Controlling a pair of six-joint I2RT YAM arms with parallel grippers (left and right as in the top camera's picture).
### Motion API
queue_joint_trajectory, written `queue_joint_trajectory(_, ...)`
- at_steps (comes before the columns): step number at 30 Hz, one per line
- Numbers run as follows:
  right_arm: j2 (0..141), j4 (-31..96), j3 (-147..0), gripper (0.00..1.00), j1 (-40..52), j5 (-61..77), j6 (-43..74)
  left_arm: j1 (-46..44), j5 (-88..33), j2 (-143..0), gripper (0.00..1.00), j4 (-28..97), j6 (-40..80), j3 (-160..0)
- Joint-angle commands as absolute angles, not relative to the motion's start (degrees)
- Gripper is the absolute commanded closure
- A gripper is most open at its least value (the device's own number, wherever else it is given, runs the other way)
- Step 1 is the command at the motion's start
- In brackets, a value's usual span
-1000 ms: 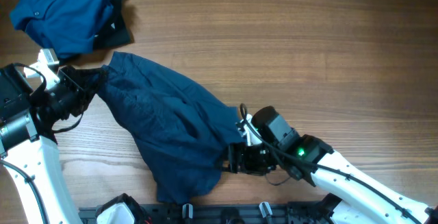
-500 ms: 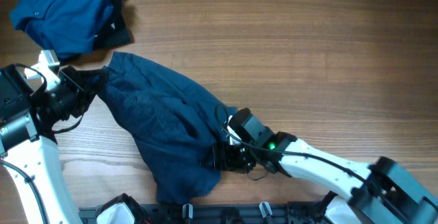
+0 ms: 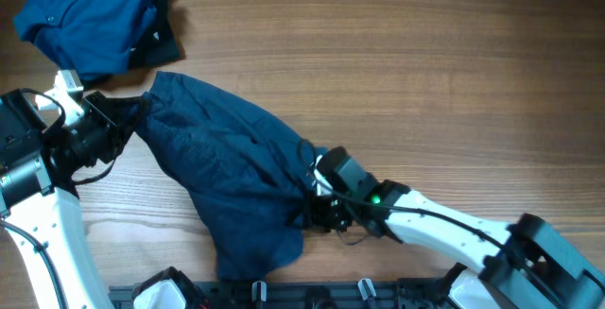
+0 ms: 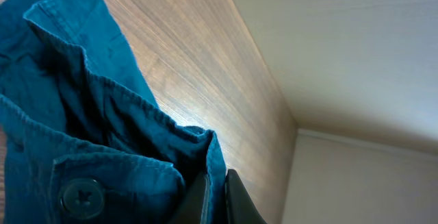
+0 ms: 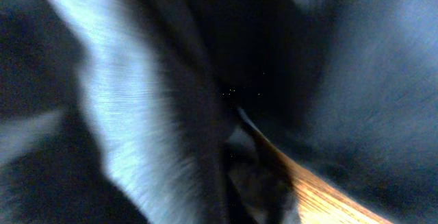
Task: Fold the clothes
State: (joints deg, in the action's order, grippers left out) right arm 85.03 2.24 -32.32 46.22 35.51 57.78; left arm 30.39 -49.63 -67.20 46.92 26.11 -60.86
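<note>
The clothes lie on the wooden table: a large dark navy shorts-like piece (image 3: 227,177) spread diagonally at the centre left, and a brighter blue shirt (image 3: 85,16) bunched at the far left corner. My left gripper (image 3: 128,118) is shut on the navy piece's upper left edge. In the left wrist view the jaws (image 4: 217,186) pinch a hemmed fold, with a button (image 4: 81,196) beside them. My right gripper (image 3: 307,214) is buried in the navy piece's lower right edge and shut on it. Blurred dark cloth (image 5: 137,101) fills the right wrist view and hides the fingers.
A dark garment (image 3: 168,40) lies under the shirt's right side. A black rail (image 3: 302,295) runs along the table's front edge, with a white object (image 3: 156,292) at its left end. Bare wood (image 3: 425,73) stretches to the right and back.
My right gripper slid left into the navy piece's edge and closed on it, bunching the cloth there. The left gripper kept its hold and place.
</note>
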Motion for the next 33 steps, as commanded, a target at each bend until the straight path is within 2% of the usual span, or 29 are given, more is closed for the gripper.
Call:
queue_joint_trajectory(1,77.82,2.5,-34.15,0.96,39.81,37.45,55.64,30.61,-54.63,-67.29,0.96,46.17,29.08,-61.52)
queue_joint_trajectory(6,69.56,6.94,-38.54,0.96,26.63,43.31,51.05,30.61,-59.07,-67.29,0.96,43.46,30.79,-61.52)
queue_joint_trajectory(12,66.13,22.13,-50.09,0.96,12.82,45.5,41.08,30.61,-63.86,-66.15,0.96,40.88,32.05,-61.52)
queue_joint_trajectory(23,66.15,42.02,-70.54,0.96,10.26,32.88,32.45,30.59,-64.42,-55.02,0.96,36.16,33.54,-61.52)
queue_joint_trajectory(32,66.15,54.35,-76.18,0.96,10.28,28.21,28.32,30.59,-63.55,-47.86,0.92,36.42,33.52,-61.52)
queue_joint_trajectory(33,66.3,56.75,-76.16,0.93,10.28,27.94,27.7,30.59,-62.92,-47.72,0.92,36.45,33.52,-61.52)
